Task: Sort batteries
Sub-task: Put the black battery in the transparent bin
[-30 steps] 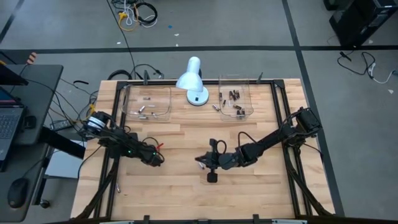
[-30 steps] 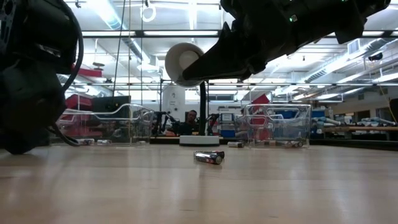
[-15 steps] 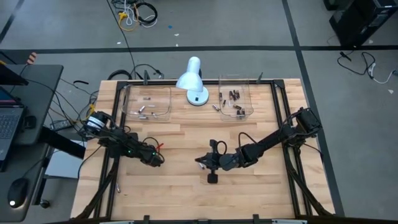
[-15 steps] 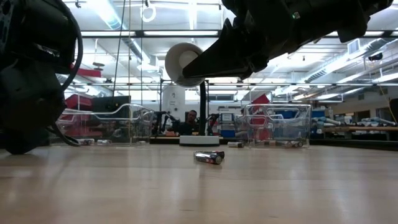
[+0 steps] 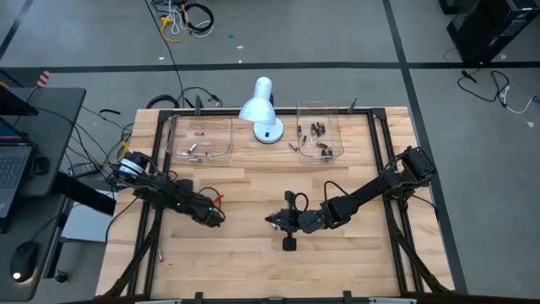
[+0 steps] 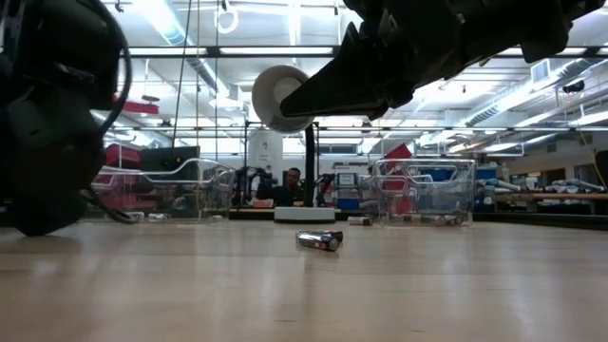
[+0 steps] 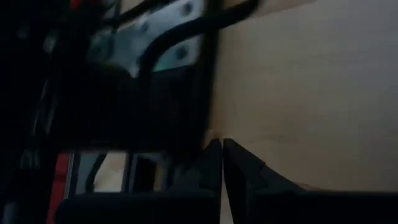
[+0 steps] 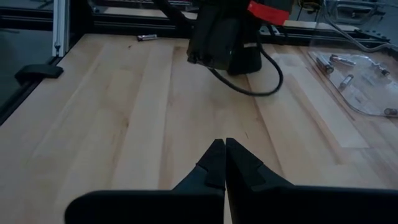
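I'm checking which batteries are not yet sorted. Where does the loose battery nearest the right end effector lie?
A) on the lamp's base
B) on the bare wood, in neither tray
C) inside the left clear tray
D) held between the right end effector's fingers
B: the battery lies on the bare table, in front of the trays in the low view, and the right end effector is shut on nothing.

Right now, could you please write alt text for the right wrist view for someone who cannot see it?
The right gripper, fingers shut and empty, points across a bare wood table toward the left arm. A clear tray with silvery batteries sits off to one side; one battery lies near the table's edge.
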